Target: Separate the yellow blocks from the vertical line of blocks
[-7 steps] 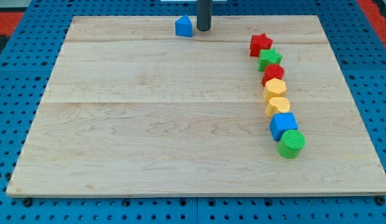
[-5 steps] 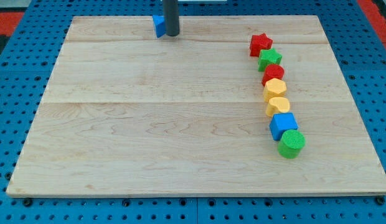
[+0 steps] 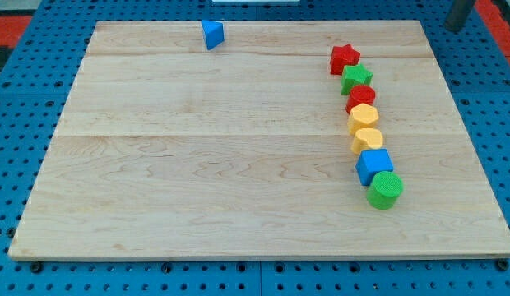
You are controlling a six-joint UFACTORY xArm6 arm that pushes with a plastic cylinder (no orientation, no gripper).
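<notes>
Wooden board (image 3: 197,164) on blue pegboard (image 3: 16,164). Far left-centre: blue triangular block (image 3: 211,34), alone near the far edge, well apart from the rest. Right side: a near-vertical line of seven blocks, each touching or just beside the next, listed far to near: red star block (image 3: 344,57), green star block (image 3: 356,77), red rounded block (image 3: 360,96) (shape unclear), upper yellow block (image 3: 363,117), lower yellow block (image 3: 367,138), blue cube (image 3: 374,164), green cylinder (image 3: 385,189). Both yellow blocks sit mid-line, between the red rounded block and the blue cube; exact shapes can't be made out. Far right corner: dark rod, my tip (image 3: 457,28), off the board over the pegboard, well apart from all blocks, touching none. No pincer on this rig; the tip holds nothing.
</notes>
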